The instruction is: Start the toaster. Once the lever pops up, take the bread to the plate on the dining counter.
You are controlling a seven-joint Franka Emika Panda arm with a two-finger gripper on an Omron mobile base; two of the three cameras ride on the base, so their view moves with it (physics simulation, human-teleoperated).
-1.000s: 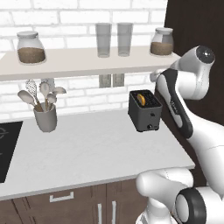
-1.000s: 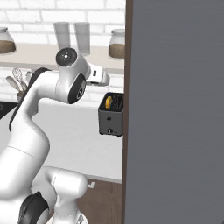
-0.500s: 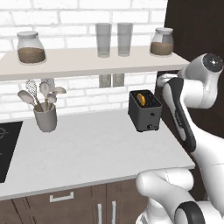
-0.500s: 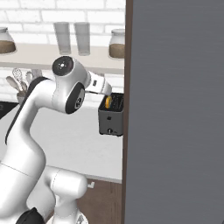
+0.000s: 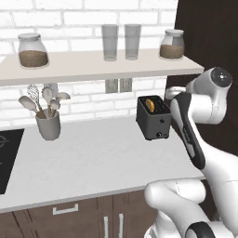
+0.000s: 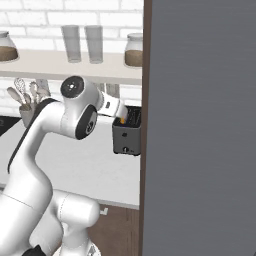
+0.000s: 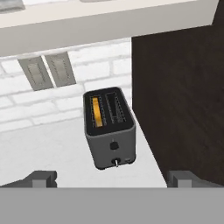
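From the left base view the toaster stands on the worktop beside a utensil crock; from the right a dark panel crowds it; the hand view shows bread slotted, gripper spread wide.

1. Toaster: matt dark grey metal-look body, smooth.
2. Worktop: pale stone-look, smooth, faint mottling.
3. Wall: white brick, rough.
4. Tumblers: clear glass.
5. Side panel: dark wood grain.
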